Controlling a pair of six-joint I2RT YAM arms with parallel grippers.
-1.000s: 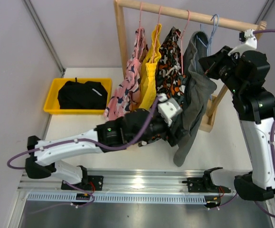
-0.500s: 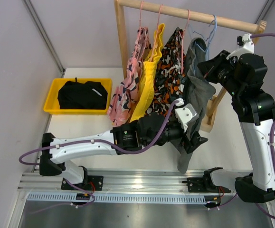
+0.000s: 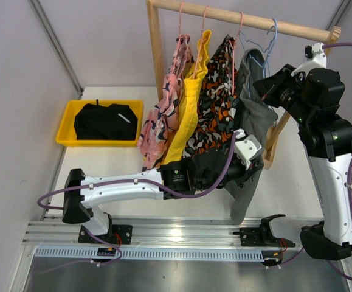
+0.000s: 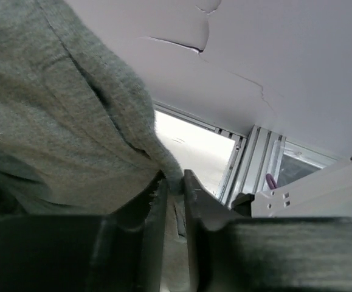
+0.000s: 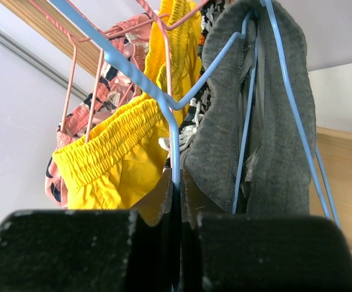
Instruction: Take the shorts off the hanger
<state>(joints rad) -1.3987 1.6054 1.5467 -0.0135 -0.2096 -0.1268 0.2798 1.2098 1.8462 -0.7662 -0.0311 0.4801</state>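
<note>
Grey shorts (image 3: 253, 118) hang on a blue hanger (image 3: 273, 33) at the right end of the wooden rail (image 3: 221, 14). My left gripper (image 3: 255, 159) is low on them, shut on a fold of the grey shorts (image 4: 60, 128) pinched between its fingertips (image 4: 174, 185). My right gripper (image 3: 263, 86) is shut on the blue hanger (image 5: 174, 131) wire, beside the grey waistband (image 5: 273, 109). Left of these hang camouflage shorts (image 3: 215, 97), yellow shorts (image 3: 188, 103) and pink shark-print shorts (image 3: 163, 109) on pink hangers. Black shorts (image 3: 103, 120) lie in the bin.
A yellow bin (image 3: 65, 118) sits at the table's back left. The rack's wooden upright (image 3: 155, 48) stands left of the hanging clothes, and its foot (image 3: 267, 159) is at the right. A metal rail (image 3: 182, 234) runs along the near edge.
My left arm has reached further right under the clothes, and its gripper has closed from wide open onto the grey shorts. The right arm has barely moved, still gripping the hanger.
</note>
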